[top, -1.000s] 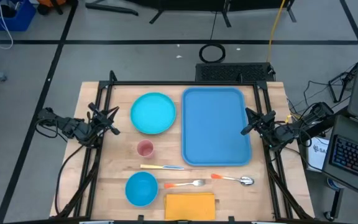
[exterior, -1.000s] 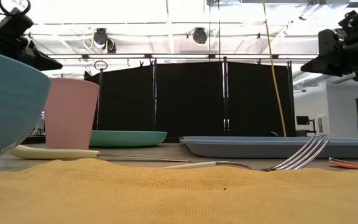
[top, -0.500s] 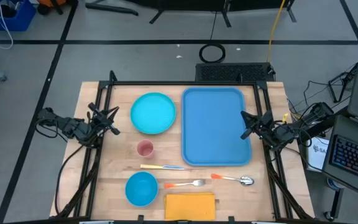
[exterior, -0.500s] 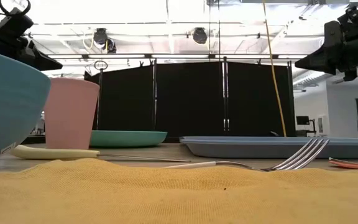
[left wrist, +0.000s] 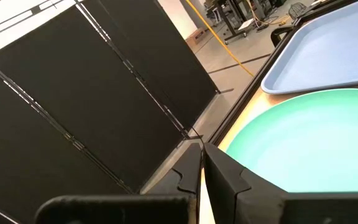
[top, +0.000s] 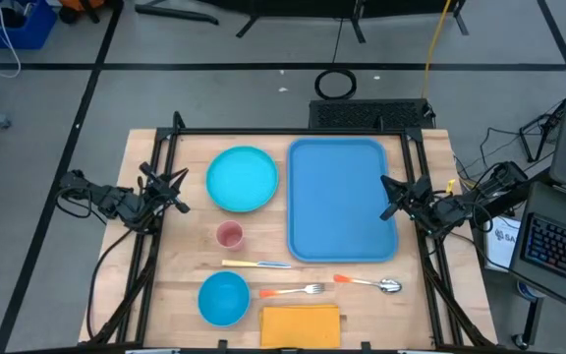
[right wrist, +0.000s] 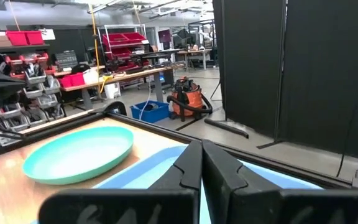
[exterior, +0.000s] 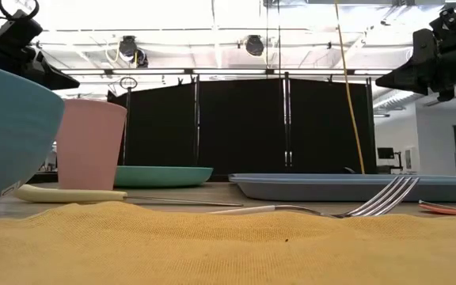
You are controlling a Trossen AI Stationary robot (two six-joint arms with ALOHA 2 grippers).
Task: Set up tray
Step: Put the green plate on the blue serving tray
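The table fills the middle of the high view. The tray lies flat on it, in the upper right part of the table, and nothing lies on the tray. The plate is just left of the tray, apart from it. The napkin lies at the bottom edge of the table, in the centre. The bowl stands left of the napkin, and the cup stands between the bowl and the plate.

The 2 arms wait at the sides. The left gripper hangs left of the plate, with its fingers almost together and nothing between them. The right gripper hangs over the right edge of the tray, its fingers pressed together and empty.

3 small pieces lie below the tray and cup: the knife, the fork and the spoon.
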